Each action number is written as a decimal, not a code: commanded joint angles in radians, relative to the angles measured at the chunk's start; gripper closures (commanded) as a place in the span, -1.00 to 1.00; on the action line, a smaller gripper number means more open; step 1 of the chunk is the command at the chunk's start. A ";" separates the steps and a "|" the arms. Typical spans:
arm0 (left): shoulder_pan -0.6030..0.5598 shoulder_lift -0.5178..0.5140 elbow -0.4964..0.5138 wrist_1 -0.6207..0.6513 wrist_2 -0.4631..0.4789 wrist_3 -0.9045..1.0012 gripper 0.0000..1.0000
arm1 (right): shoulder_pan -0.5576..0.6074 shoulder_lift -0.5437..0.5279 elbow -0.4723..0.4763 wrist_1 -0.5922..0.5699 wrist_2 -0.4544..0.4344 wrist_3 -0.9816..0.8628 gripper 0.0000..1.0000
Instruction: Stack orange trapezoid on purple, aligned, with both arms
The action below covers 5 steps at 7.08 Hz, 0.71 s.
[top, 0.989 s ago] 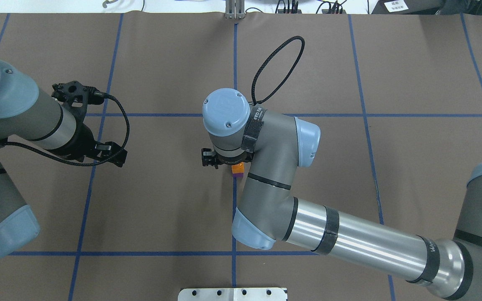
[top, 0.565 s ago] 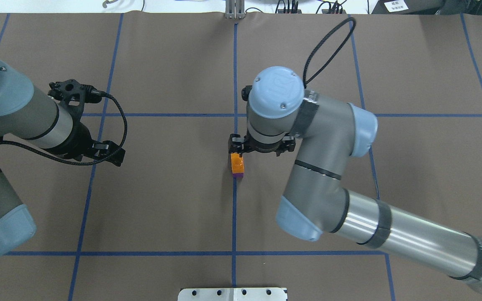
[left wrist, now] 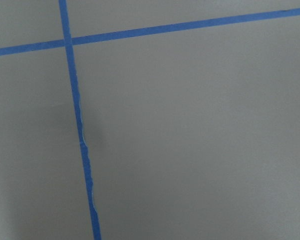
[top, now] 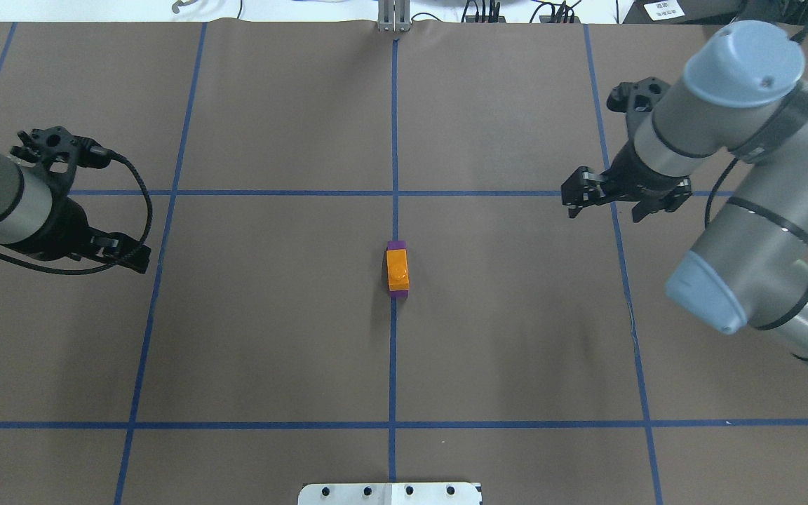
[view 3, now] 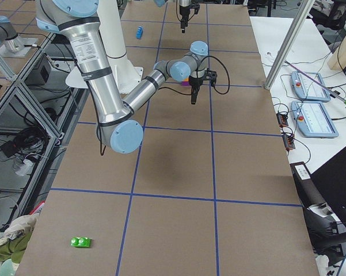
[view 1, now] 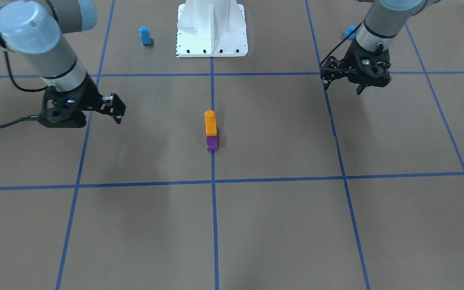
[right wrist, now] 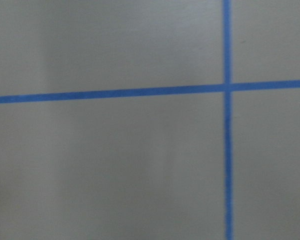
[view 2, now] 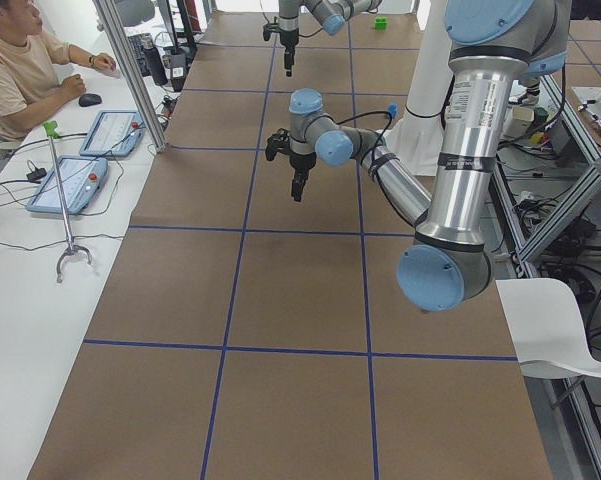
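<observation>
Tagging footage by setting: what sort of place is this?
Probably a robotics lab workcell: two robot arms over a table marked with a blue tape grid, and a person seated at a side bench with control tablets.

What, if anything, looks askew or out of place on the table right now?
Nothing stands out. The orange trapezoid sits squarely on the purple block, on the blue centre line; the left pincer and right pincer are both well clear of it.
</observation>
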 commanded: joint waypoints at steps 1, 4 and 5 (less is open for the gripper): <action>-0.198 0.117 0.033 -0.012 -0.125 0.297 -0.99 | 0.208 -0.170 -0.002 0.001 0.092 -0.338 -1.00; -0.472 0.176 0.189 -0.009 -0.256 0.696 -0.99 | 0.509 -0.340 -0.093 0.000 0.209 -0.831 -1.00; -0.518 0.179 0.227 0.000 -0.255 0.749 -0.99 | 0.590 -0.373 -0.131 -0.002 0.210 -0.942 -1.00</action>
